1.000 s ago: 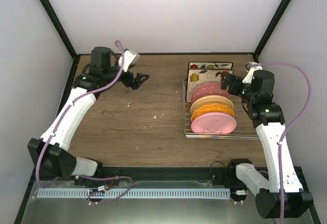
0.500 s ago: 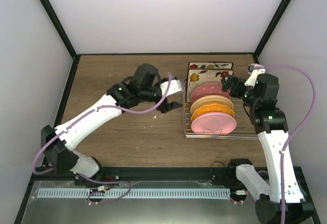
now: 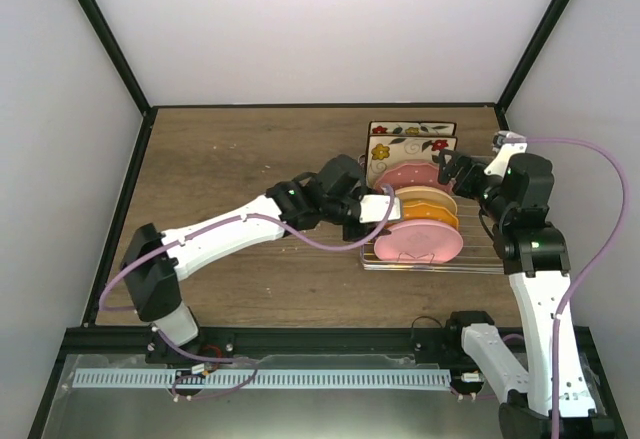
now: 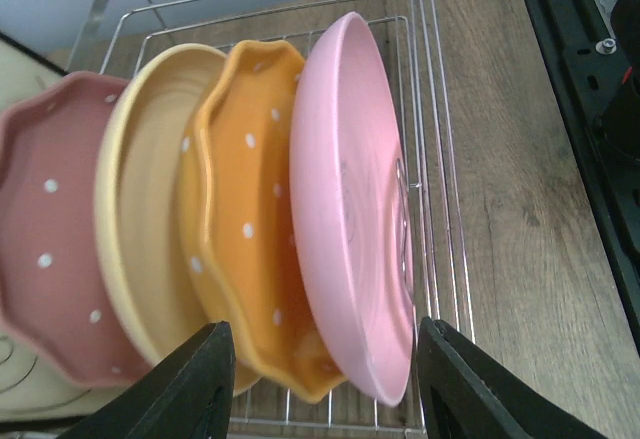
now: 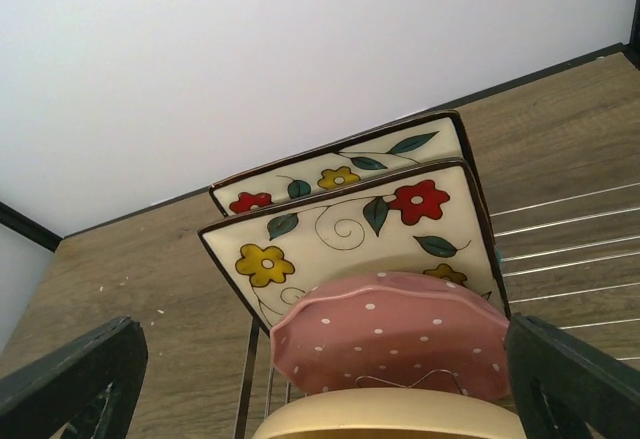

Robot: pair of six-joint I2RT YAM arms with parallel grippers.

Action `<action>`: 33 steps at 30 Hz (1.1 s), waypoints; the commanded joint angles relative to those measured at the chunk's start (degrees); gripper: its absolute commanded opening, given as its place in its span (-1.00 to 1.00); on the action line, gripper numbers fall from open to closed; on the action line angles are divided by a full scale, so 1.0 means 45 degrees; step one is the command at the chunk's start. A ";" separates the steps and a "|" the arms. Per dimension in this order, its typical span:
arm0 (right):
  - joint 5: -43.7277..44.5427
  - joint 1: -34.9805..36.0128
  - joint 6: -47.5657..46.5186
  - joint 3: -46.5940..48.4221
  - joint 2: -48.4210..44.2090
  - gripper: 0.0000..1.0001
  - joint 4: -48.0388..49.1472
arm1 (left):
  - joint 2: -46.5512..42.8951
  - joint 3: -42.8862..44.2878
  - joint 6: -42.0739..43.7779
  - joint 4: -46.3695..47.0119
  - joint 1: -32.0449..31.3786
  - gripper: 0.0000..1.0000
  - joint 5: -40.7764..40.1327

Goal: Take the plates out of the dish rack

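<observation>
The silver wire dish rack (image 3: 482, 255) stands at the right of the table. In it stand on edge, front to back, a pink plate (image 3: 420, 242), an orange one (image 3: 428, 221), a yellow one (image 3: 422, 202), a dotted dark pink one (image 3: 408, 177) and two square flowered plates (image 3: 410, 131). My left gripper (image 3: 378, 217) is at the rack's left side. In the left wrist view it (image 4: 325, 389) is open, and its fingers straddle the rims of the pink plate (image 4: 350, 189) and the orange plate (image 4: 240, 219) with gaps on both sides. My right gripper (image 3: 450, 167) is wide open at the right of the dark pink plate (image 5: 400, 344).
Bare wooden tabletop (image 3: 230, 159) lies left of the rack, bounded by a black frame and white walls. Rack wires (image 4: 440, 159) run close behind the pink plate. The left arm stretches diagonally across the table's middle.
My left arm swung from the table's far left across to the rack, and its jaws narrowed around the front plates' rims. The right arm shifted only slightly.
</observation>
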 commanded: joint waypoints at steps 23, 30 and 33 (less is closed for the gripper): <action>0.1538 -0.0083 -0.1004 0.1028 -0.0359 1.00 -0.1326 | 0.3644 0.2863 -0.0471 0.0180 -0.0971 -0.45 -0.0700; 0.2189 -0.0072 -0.1104 0.1164 -0.0598 0.99 -0.1479 | 0.3689 0.3516 -0.0755 0.0056 -0.1109 -0.92 -0.1489; 0.2360 -0.0084 -0.1152 0.1159 -0.0673 1.00 -0.1490 | 0.3590 0.4024 -0.0849 -0.0215 -0.1210 -0.92 -0.2079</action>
